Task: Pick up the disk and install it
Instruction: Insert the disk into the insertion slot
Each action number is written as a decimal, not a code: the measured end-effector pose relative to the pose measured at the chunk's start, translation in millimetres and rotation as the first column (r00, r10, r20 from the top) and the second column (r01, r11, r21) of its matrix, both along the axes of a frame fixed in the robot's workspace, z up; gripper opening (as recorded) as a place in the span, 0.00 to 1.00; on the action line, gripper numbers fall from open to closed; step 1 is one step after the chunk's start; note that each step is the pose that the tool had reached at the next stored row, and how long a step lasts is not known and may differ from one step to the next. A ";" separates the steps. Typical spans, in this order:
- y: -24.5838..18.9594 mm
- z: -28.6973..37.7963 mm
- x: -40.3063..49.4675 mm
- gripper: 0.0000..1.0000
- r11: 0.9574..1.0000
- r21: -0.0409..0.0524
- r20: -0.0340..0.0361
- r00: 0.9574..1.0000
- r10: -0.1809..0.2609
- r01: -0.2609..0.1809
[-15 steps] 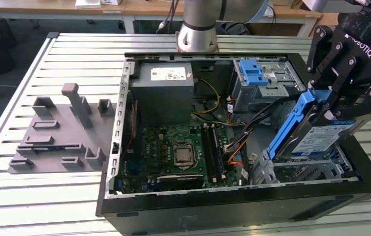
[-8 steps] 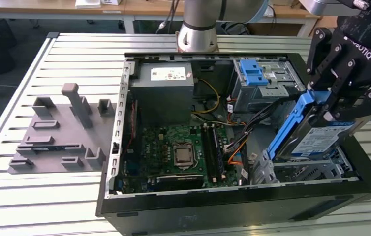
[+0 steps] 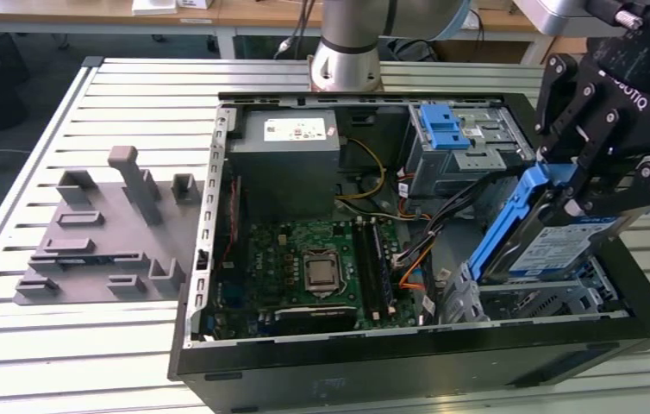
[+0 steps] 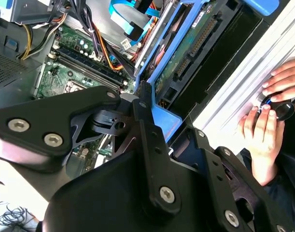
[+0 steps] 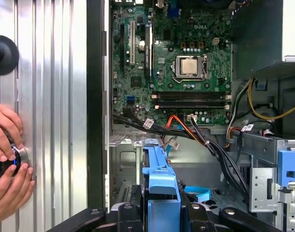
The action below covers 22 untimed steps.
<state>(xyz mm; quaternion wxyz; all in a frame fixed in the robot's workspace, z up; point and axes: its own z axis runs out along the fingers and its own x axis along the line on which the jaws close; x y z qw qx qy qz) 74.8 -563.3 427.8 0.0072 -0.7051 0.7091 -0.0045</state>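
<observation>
The robot's hand (image 3: 584,200) is squeezed tight on the disk (image 3: 561,246). The disk hangs tilted on its edge, only its lower end inside the open computer case (image 3: 417,362), at the exterior view's right.

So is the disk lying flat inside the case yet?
No, in the exterior view the gripper holds the disk steeply tilted on edge.

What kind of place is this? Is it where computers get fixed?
Probably a robot lab or workshop: a robot arm holds the disk in its jaws over an open computer case, all on a slatted metal table.
</observation>
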 end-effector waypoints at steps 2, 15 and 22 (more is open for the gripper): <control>0.0 -0.9 0.0 0.37 1.000 0.000 0.000 1.000 0.000 0.000; 0.0 -8.6 0.4 0.37 1.000 0.000 0.000 1.000 0.000 0.000; 0.0 -13.9 0.6 0.37 1.000 0.000 0.000 1.000 0.000 0.000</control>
